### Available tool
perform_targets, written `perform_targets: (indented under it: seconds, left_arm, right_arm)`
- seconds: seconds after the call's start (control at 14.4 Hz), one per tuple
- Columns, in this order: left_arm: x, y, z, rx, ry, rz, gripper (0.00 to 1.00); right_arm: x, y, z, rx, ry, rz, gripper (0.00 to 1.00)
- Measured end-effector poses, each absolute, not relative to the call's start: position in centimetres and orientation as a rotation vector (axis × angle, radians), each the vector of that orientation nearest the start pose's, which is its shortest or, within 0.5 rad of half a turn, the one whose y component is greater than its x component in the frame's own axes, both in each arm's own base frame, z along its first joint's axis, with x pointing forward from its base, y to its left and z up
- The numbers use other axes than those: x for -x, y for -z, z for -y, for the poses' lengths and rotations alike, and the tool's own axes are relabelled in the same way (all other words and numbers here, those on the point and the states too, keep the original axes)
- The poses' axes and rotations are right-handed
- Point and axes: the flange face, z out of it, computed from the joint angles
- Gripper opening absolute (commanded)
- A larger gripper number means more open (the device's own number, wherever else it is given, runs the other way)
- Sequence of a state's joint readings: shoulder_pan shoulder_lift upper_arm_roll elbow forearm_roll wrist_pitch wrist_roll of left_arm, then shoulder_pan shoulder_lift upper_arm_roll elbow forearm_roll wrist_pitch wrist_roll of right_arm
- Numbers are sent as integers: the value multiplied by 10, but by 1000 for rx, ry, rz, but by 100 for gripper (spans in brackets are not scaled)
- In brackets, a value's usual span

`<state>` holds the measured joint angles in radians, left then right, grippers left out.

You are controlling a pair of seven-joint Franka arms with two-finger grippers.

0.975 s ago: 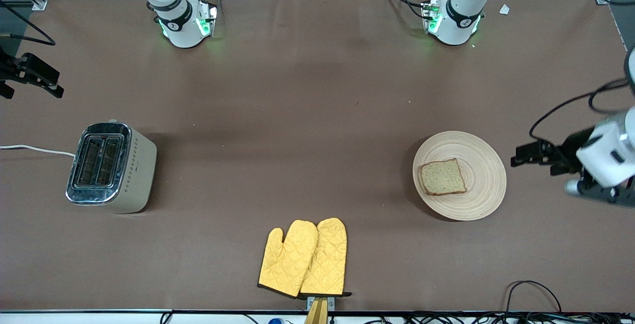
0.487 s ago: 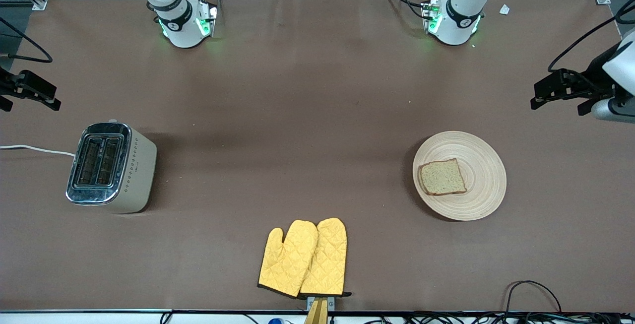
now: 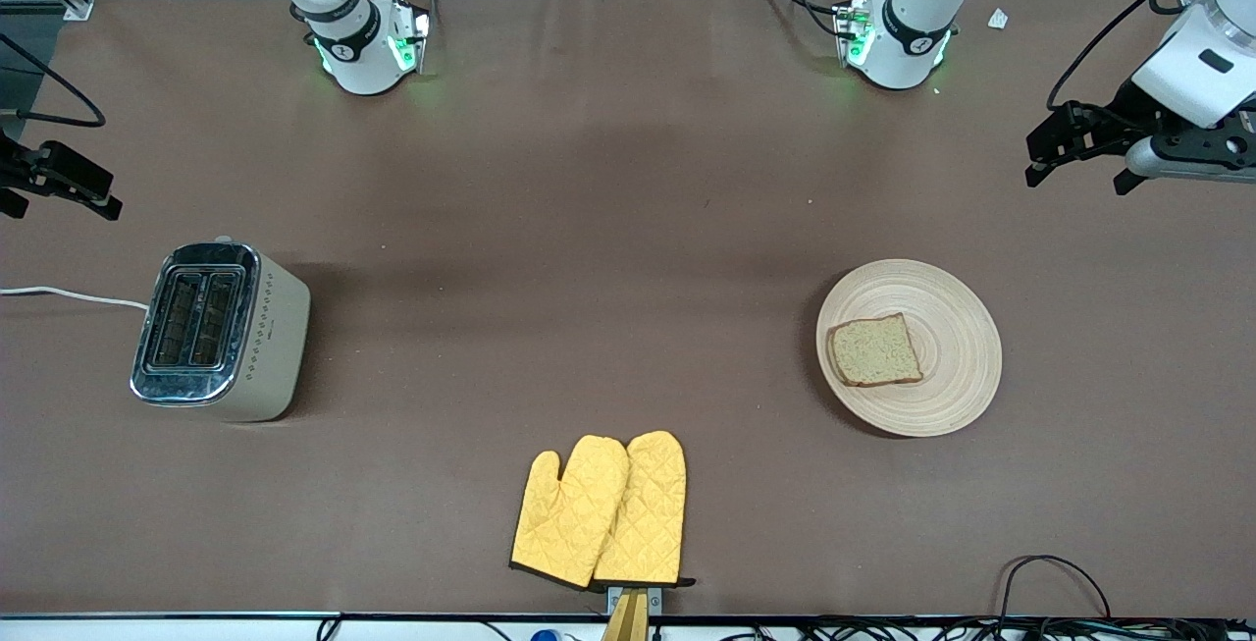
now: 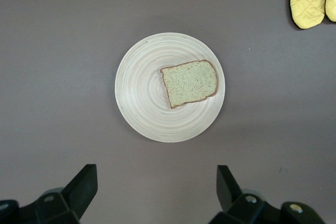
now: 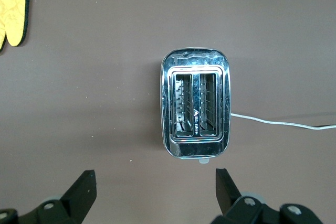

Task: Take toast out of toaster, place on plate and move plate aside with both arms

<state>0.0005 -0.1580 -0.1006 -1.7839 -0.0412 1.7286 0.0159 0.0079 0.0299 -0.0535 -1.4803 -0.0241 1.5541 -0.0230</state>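
On a brown table [image 3: 608, 229], a slice of toast [image 3: 874, 350] lies on a round wooden plate [image 3: 957, 327] toward the left arm's end. Toward the right arm's end stands a toaster [image 3: 221, 331], both slots empty. Yellow oven mitts [image 3: 601, 511] lie nearest the front camera. Each arm hangs raised over its table end, left gripper [image 3: 1076, 158] and right gripper [image 3: 49, 185] with fingers spread, holding nothing.

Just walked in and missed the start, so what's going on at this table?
Nothing is held. The toast lies on the plate toward the left arm's end; the toaster has empty slots. The left gripper and the right gripper hang open at the table's ends. Yellow oven mitts lie nearest the front camera.
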Motion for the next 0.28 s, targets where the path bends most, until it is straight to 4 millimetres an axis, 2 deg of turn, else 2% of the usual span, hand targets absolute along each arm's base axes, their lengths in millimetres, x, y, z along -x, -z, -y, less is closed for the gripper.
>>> perform_targets:
  seconds: [0.28]
  left_arm:
    - [-527,-621,56,3139,90,-182,100]
  right_arm:
    - [-562,-648,26,3168,58,-33,100]
